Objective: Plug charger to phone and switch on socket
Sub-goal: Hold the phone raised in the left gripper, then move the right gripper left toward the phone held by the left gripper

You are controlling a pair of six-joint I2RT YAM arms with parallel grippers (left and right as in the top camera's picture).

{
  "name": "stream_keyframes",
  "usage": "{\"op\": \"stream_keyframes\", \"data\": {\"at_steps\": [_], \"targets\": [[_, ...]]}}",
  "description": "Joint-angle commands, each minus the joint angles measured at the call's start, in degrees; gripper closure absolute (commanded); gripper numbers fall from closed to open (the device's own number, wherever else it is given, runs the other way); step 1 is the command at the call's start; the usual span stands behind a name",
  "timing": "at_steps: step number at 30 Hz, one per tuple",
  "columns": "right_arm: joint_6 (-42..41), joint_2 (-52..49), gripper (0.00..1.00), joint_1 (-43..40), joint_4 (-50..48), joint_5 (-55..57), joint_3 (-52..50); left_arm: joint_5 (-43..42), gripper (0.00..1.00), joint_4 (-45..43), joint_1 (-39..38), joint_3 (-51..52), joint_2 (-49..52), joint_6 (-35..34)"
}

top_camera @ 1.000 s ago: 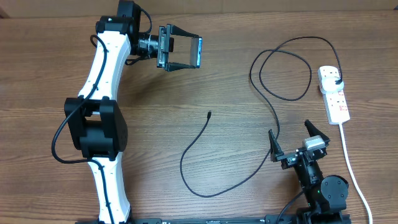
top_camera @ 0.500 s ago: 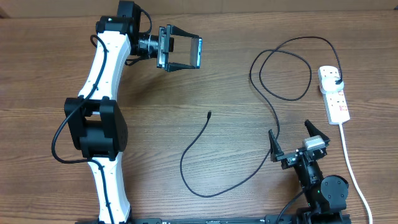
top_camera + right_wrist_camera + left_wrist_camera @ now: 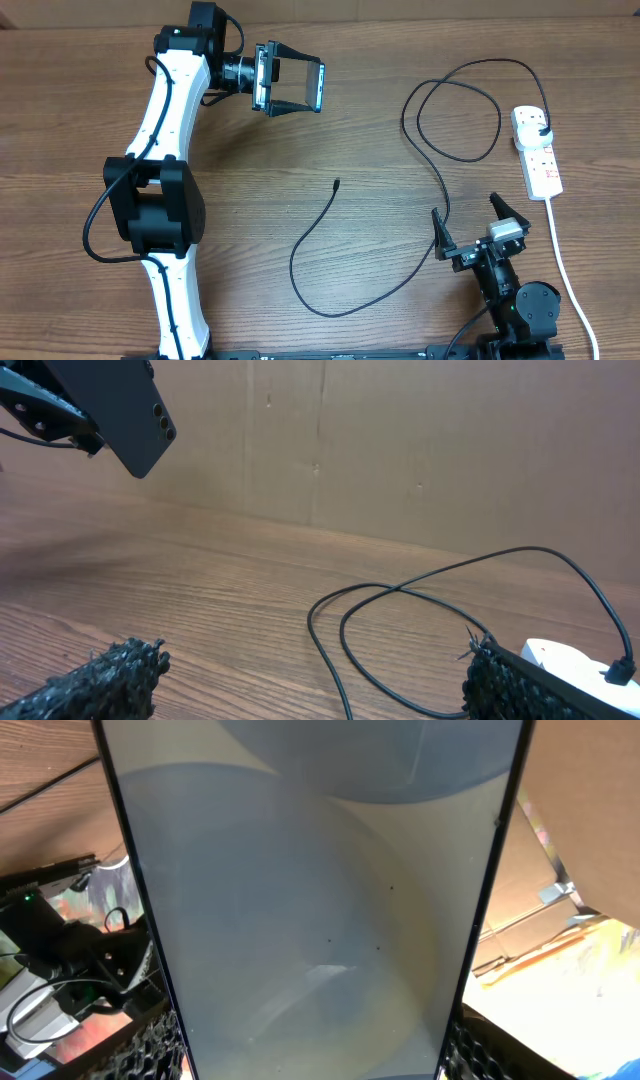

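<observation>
Left gripper (image 3: 314,85) sits in the upper left-centre of the overhead view, clamped on the phone (image 3: 321,88). The phone is held across its width between both fingers and shows edge-on from above, with a thin teal strip visible. In the left wrist view the screen fills the middle of the frame, pale grey-blue with dark edges, and the finger pads (image 3: 160,1050) show at the bottom corners. In the right wrist view the phone is at the upper left, dark back and camera lenses facing the lens, lifted off the table (image 3: 250,200).

Right gripper (image 3: 463,206) is at the lower right of the overhead view, jaws spread wide and gripping nothing. Its dark textured fingertips sit at the two bottom corners of the right wrist view, well apart.

The charger (image 3: 330,312) lies on the table. Its connector tip (image 3: 337,182) is at frame centre, free and well apart from the phone. From there the cable curves down, swings up to the right just beside the right gripper's fingers, then loops at the upper right. Its white plug (image 3: 541,123) sits in the top outlet of the socket (image 3: 540,160).

The socket is at the right edge, white with red markings; switch position too small to tell. Its white cord (image 3: 565,270) runs down toward the lower right. A cardboard wall (image 3: 400,440) stands behind the table.
</observation>
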State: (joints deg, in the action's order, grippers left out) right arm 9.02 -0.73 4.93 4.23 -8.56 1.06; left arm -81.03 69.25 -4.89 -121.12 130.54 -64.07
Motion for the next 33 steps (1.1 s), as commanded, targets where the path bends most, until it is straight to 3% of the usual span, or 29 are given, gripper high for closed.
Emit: {"op": "stream_keyframes", "data": {"at_steps": [1, 25, 33], "targets": [[0.09, 0.57, 0.0, 0.26, -0.24, 0.09, -0.61, -3.04, 0.96, 0.2, -0.24, -1.79, -0.15, 2.4], [-1.9, 0.57, 0.0, 0.26, -0.94, -0.35, -0.57, -2.36, 0.96, 0.17, -0.24, -1.79, -0.15, 3.89], [-1.95, 0.57, 0.0, 0.26, -0.87, -0.07, 4.2, -0.87, 0.96, 0.17, -0.24, -1.79, -0.15, 4.11]]}}
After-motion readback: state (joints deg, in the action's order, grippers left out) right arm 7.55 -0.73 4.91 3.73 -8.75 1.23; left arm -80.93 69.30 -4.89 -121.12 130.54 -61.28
